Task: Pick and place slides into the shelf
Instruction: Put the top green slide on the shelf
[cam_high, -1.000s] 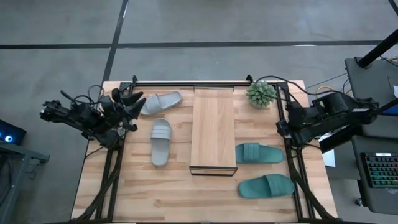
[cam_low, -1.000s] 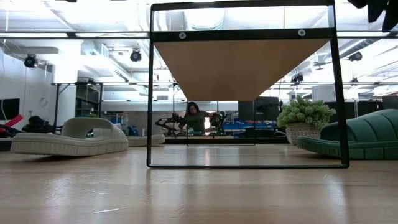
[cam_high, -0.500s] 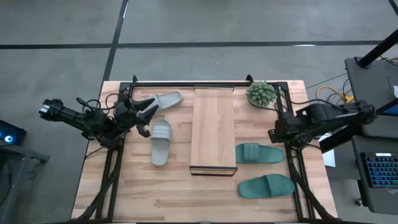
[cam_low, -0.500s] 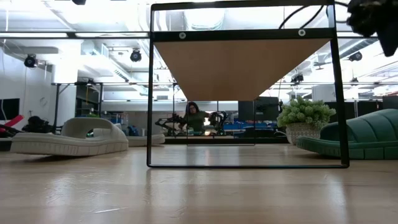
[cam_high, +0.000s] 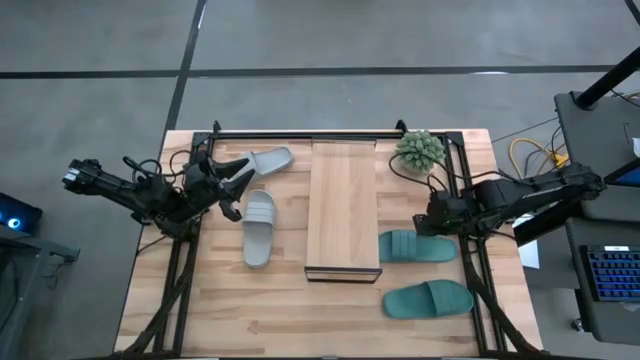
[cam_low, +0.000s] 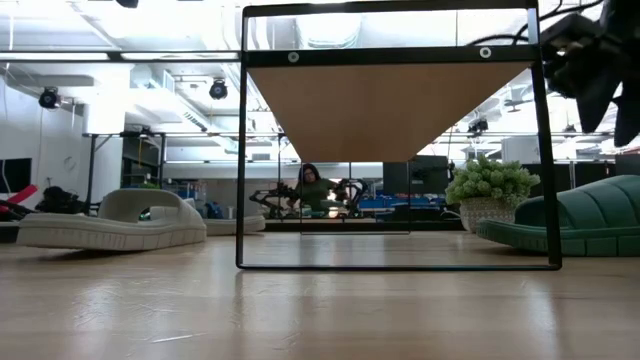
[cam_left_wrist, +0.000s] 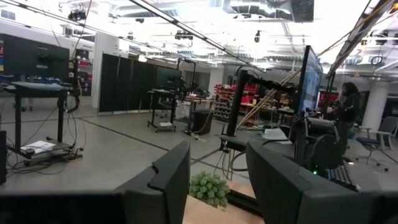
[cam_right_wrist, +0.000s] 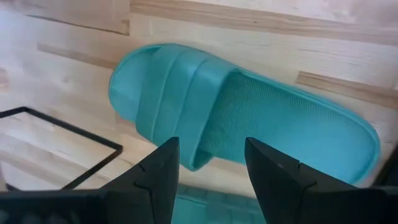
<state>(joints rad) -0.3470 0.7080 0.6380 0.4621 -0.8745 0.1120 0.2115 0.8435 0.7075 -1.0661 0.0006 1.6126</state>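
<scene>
Two light grey slides lie soles down left of the shelf (cam_high: 343, 208): one near the far edge (cam_high: 262, 160), one nearer (cam_high: 259, 227). Two teal slides lie right of it, one farther (cam_high: 416, 246) and one nearer (cam_high: 428, 299). My left gripper (cam_high: 237, 186) hovers open between the grey slides, fingers level, pointing toward the table's right. My right gripper (cam_high: 432, 214) hangs open above the farther teal slide (cam_right_wrist: 236, 118), tipped down at it, with the strap (cam_right_wrist: 177, 93) just ahead of the fingertips. In the low view it shows high up (cam_low: 600, 60), clear of the table.
A small potted plant (cam_high: 419, 150) stands at the far right of the table, close behind my right arm. The shelf's dark frame (cam_low: 390, 140) rises mid-table. Bare wood lies along the near edge (cam_high: 300, 320). A person sits far off in the room (cam_low: 312, 188).
My left gripper has swung toward the table's right, out over the gap between the grey slides, then held still. My right gripper has moved toward the table's left and down, toward the farther teal slide. No slide has moved.
</scene>
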